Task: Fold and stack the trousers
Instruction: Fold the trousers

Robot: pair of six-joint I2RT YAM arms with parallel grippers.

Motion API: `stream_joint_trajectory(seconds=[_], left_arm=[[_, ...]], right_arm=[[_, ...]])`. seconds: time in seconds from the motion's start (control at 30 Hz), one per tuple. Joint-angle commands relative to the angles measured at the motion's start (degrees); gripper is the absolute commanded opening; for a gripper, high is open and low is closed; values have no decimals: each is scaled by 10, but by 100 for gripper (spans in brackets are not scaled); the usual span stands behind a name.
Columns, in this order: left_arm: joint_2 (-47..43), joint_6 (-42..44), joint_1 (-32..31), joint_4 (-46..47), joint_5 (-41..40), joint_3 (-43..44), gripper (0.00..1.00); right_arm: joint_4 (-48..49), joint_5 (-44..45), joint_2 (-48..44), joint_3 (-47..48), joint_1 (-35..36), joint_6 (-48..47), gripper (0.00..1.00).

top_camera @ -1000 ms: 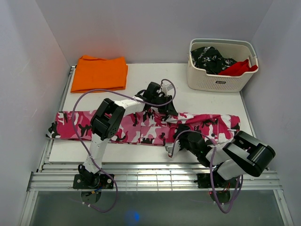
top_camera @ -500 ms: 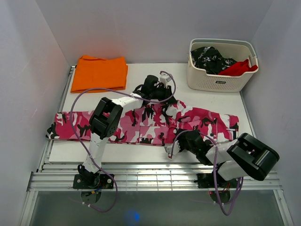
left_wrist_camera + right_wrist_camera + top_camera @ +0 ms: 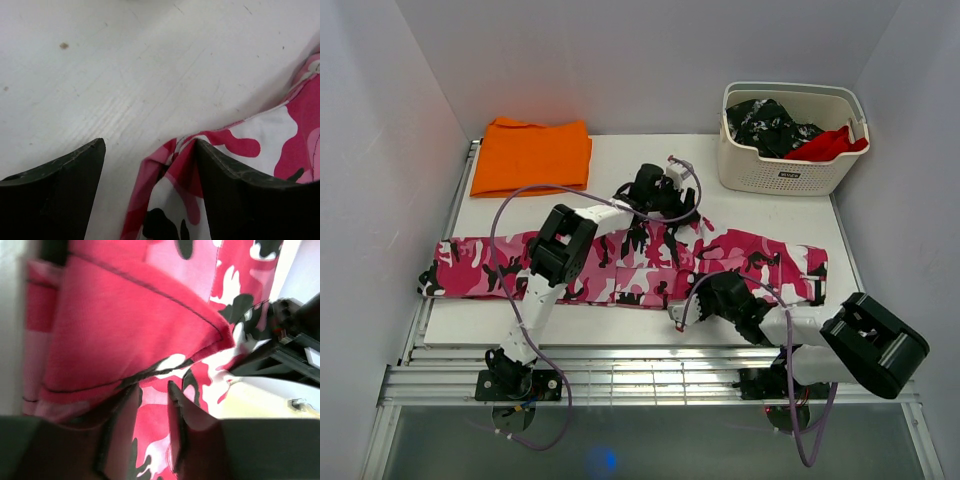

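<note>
Table [image 3: 760, 215] of white board carries everything we see. Across it, from the left edge almost to the right edge, the trousers [image 3: 760, 255] lie spread in one long band, with some wrinkles in the middle. At the far right corner stands a pale basket [image 3: 785, 172], and in it we see a black-and-white speckled garment [image 3: 765, 125] and a red cloth [image 3: 828, 145]. At the far left corner lies a folded orange cloth [image 3: 532, 155], well apart from the trousers.

The left gripper [image 3: 150, 145] is at the far edge of the trousers, near the middle. Its jaws stand wide apart, and a raised fold of the edge lies between them, against one finger.

The right gripper [image 3: 152, 386] is at the near edge. Its jaws are narrow and stand a little apart over the pink cloth.
</note>
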Motion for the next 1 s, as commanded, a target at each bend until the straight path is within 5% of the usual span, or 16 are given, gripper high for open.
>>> stream_joint_trajectory(seconds=[0.0,0.07,0.13,0.23,0.33,0.47,0.63,0.7,0.97], left_arm=[[-34,55,12,6,-66,52,85],[-51,56,29,-29,-87,96,98],[-69,31,51,-85,-87,157,98],[-98,5,98,-158,-52,192,98],[-185,22,136,-164,-29,122,98],[-311,48,163,-205,-99,-17,98],[-383,79,218,-409,-38,-62,96],[-429,83,258,-439,28,-125,92],[-528,177,378,-558,7,-302,90]], right_arm=[[-170,-33,-25,47,7,91,40],[-232,-26,-49,78,-4,138,59],[-283,-41,-87,132,-32,173,79],[-390,-82,-110,213,-95,229,89],[-483,-131,-98,301,-177,284,96],[-598,-200,-38,405,-246,349,95],[-721,-297,61,478,-281,442,86],[-723,-297,87,464,-284,465,85],[-712,-191,183,415,-448,413,79]])
